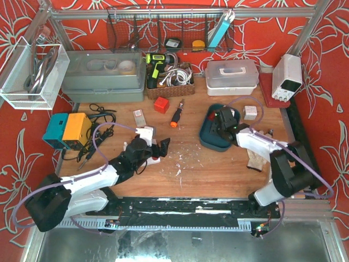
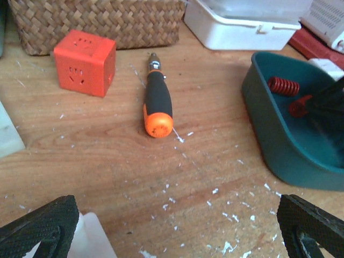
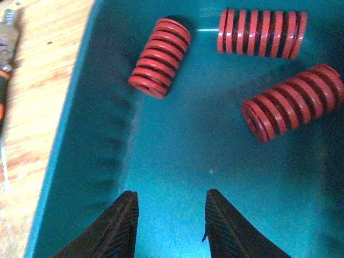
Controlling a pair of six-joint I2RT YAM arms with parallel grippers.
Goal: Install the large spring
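Three red coil springs lie in the teal tray: one at the left, one at the top, one at the right. I cannot tell which is the large spring. My right gripper hangs inside the tray, short of the springs, its fingers apart with nothing between them. In the top view it sits over the tray. My left gripper stands wide open above the bare wood, with a white part by its left finger. From the left wrist view two springs show in the tray.
An orange-and-black screwdriver and an orange cube lie on the wood ahead of the left gripper. A wicker basket, a white lidded box, a grey bin and a power supply line the back.
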